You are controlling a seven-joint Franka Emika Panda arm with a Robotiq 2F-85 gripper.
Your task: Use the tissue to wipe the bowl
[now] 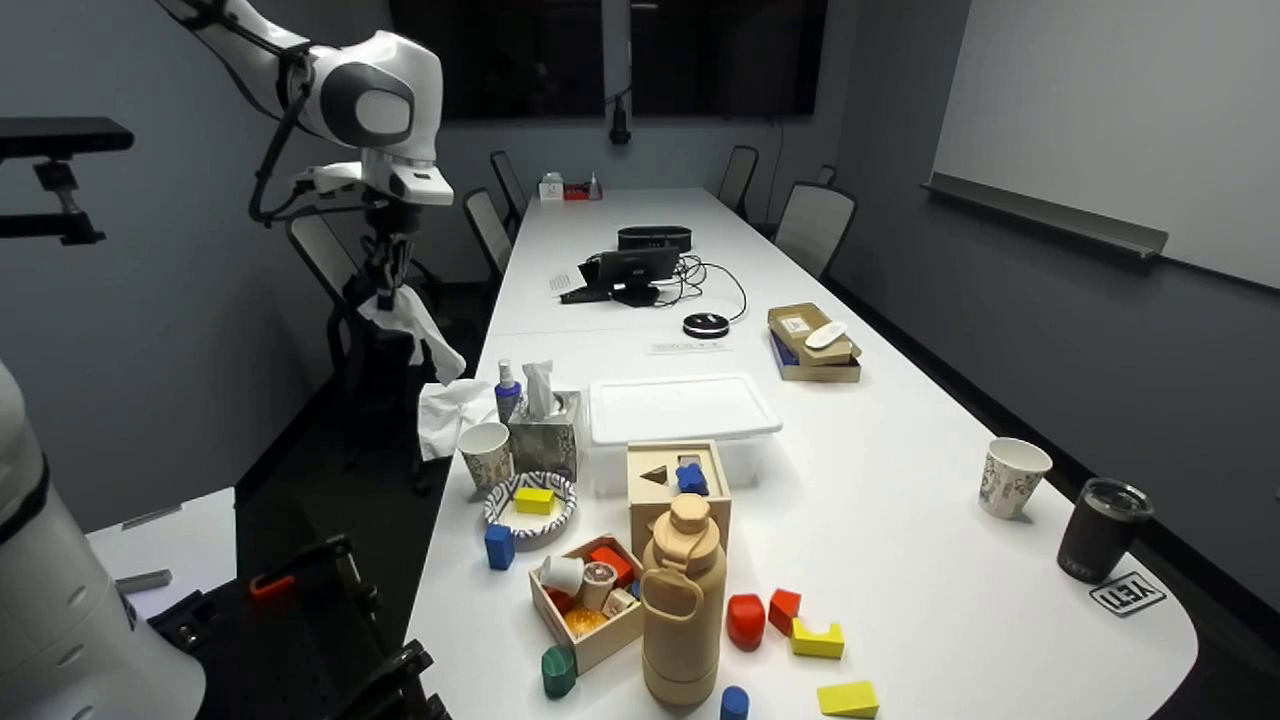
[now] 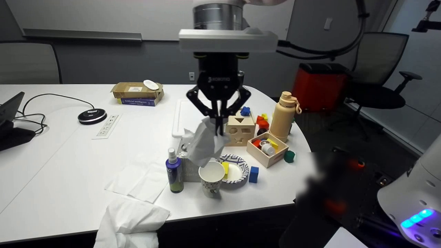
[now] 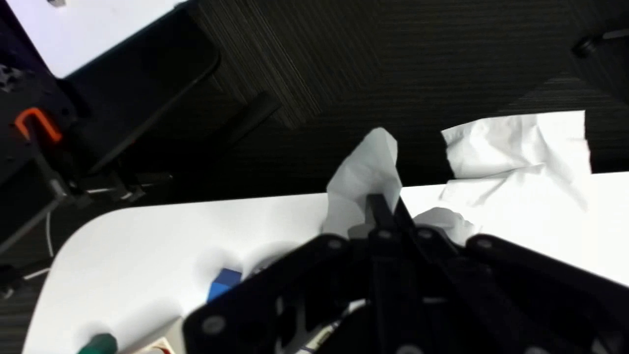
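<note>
The gripper point(image 2: 218, 129) is pinching a white tissue point(image 2: 203, 146) between narrowed fingers — it is drooping below the tips, well apart from the patterned bowl point(image 2: 236, 173). A yellow block point(image 1: 534, 501) is sitting in the bowl, and a paper cup point(image 1: 487, 456) is standing just beside it. Whether the tissue is hanging over the table point(image 1: 900, 500) or past its edge is not showing clearly.

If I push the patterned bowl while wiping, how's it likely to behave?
The bowl will probably slide easily: it looks thin and disposable, with nothing visible pinning it down. It seems unlikely to tip, being wide and shallow. The yellow block inside may shift, since it appears to lie loose.
</note>
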